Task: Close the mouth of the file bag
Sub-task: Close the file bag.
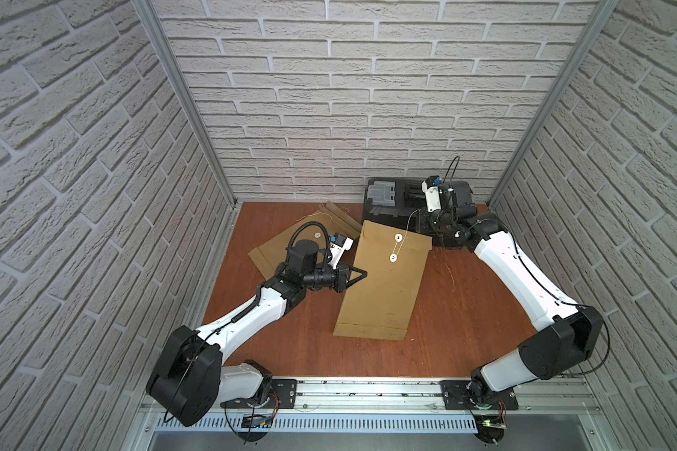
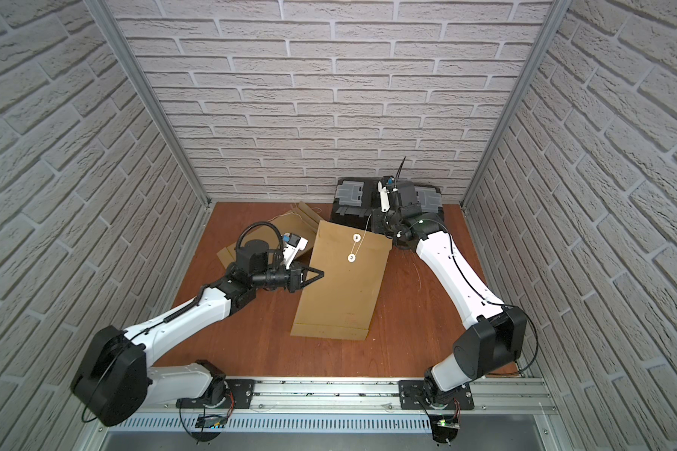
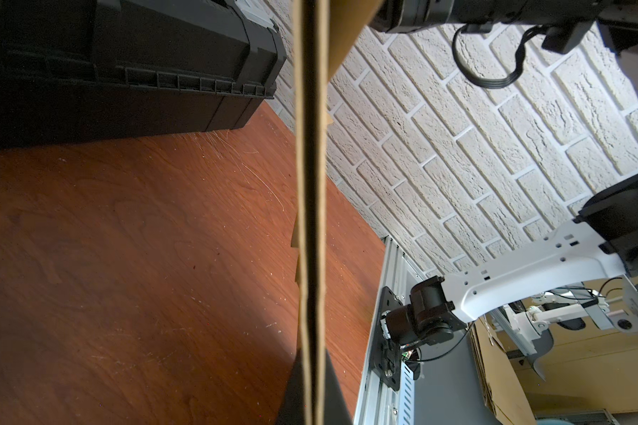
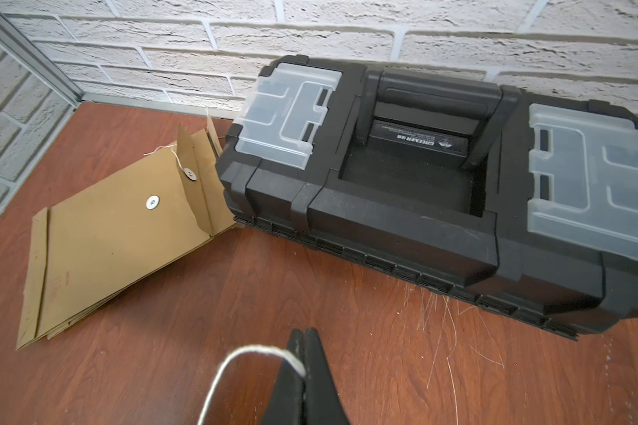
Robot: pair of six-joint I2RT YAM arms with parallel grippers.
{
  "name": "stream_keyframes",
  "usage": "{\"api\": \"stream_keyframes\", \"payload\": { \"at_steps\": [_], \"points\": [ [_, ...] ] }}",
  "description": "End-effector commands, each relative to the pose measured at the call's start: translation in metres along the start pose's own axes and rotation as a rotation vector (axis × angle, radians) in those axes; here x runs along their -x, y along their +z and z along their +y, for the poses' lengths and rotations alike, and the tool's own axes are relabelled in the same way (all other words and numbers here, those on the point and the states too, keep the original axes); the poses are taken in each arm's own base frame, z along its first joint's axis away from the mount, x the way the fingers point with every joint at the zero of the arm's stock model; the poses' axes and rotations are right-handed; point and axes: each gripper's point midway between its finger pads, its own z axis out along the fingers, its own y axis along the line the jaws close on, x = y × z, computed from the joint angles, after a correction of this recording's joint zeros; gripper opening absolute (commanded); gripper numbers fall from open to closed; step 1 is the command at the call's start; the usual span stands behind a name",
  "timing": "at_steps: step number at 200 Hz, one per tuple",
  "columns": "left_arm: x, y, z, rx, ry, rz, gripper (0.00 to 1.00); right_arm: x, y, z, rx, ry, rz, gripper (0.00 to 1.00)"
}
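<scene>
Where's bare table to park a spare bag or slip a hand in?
Widest bare table: between the file bag and the right arm. Second patch: the front strip between the bottom edge of the file bag and the rail. Crowded at the back: toolbox, stack of bags, and the right end effector pinching the string.

Brown paper file bag (image 1: 384, 289) at table centre, long axis 6 to 12 o'clock, mouth end at 12, flap folded down. Two white round buttons (image 1: 398, 237) near the mouth. Thin white string (image 1: 396, 247) links them; its free end runs toward 1 o'clock.
</scene>
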Motion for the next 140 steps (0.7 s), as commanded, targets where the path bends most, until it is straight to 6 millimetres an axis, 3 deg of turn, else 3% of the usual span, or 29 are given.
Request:
{"api": "stream_keyframes", "payload": {
  "at_steps": [1, 26, 73, 140],
  "points": [
    [0.019, -0.008, -0.018, -0.041, 0.073, -0.057, 0.00, 0.006, 0.000, -0.014, -0.051, 0.015, -0.034, 0.03],
    [0.015, -0.006, -0.019, -0.049, 0.073, -0.041, 0.00, 0.013, 0.005, -0.014, -0.057, -0.002, -0.026, 0.03],
    [0.009, 0.002, -0.013, -0.035, 0.066, -0.024, 0.00, 0.028, 0.004, 0.005, -0.030, -0.040, -0.037, 0.03],
    [0.006, 0.005, -0.010, -0.023, 0.067, -0.013, 0.00, 0.048, -0.005, 0.051, 0.021, -0.121, -0.067, 0.03]
  ]
}}
